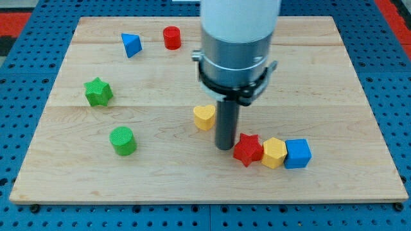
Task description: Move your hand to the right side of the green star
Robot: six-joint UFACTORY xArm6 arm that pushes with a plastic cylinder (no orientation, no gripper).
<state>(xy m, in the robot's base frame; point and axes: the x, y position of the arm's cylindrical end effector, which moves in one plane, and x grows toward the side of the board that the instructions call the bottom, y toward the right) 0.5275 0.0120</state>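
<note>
The green star (98, 92) lies on the wooden board (334, 77) at the view's left. My tip (224, 147) is far to its right, near the board's middle. It sits just below and right of the yellow heart (204, 117) and close to the left of the red star (248, 149). The arm's white and grey body hangs over the board's top middle.
A green cylinder (122, 140) lies below the green star. A blue triangle (131, 44) and a red cylinder (171, 38) are at the top left. A yellow hexagon (274, 153) and a blue cube (297, 153) line up right of the red star.
</note>
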